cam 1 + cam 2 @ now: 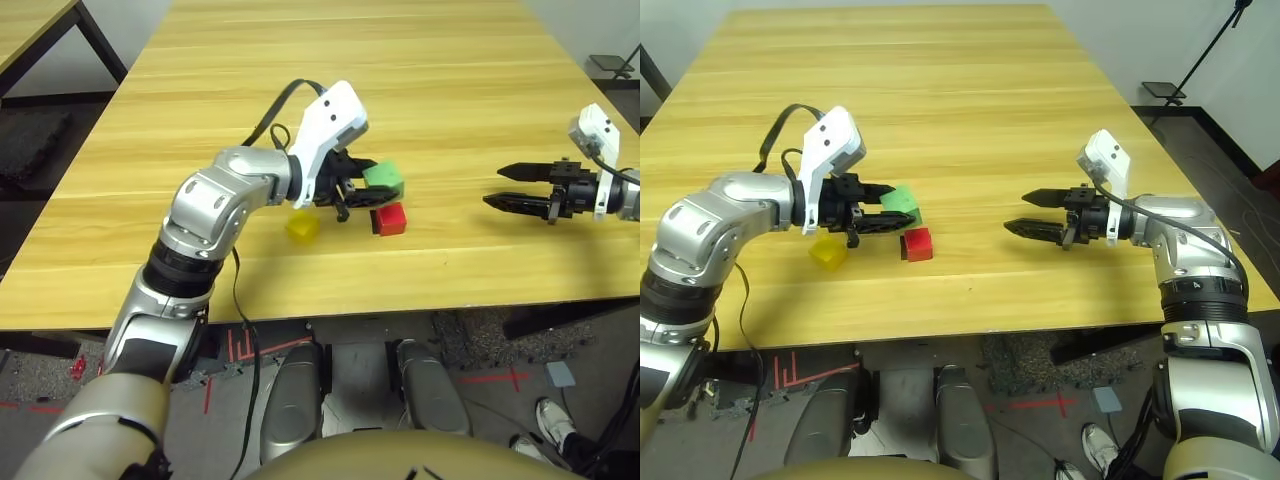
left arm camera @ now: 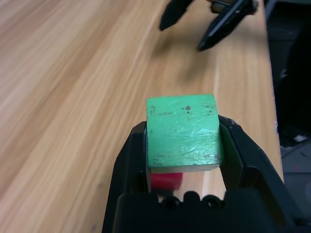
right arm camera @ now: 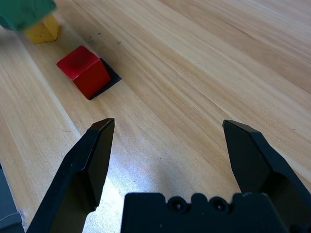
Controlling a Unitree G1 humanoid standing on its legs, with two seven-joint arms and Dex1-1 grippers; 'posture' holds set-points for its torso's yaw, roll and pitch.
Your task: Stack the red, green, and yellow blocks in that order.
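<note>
My left gripper (image 1: 366, 190) is shut on the green block (image 1: 384, 180), gripping it by two sides just above the table. The red block (image 1: 390, 218) rests on a flat black patch right beside and slightly nearer than the green one; in the left wrist view a bit of red block (image 2: 165, 181) shows under the green block (image 2: 183, 133). The yellow block (image 1: 303, 226) lies on the table to the left of the red, near the left forearm. My right gripper (image 1: 1025, 212) hovers open well to the right, its fingers pointing toward the blocks.
The wooden table (image 1: 350, 80) stretches far back with bare surface. Its front edge runs close below the blocks. A second table corner (image 1: 30, 25) stands at the far left, and a person's shoe (image 1: 550, 418) is on the floor at lower right.
</note>
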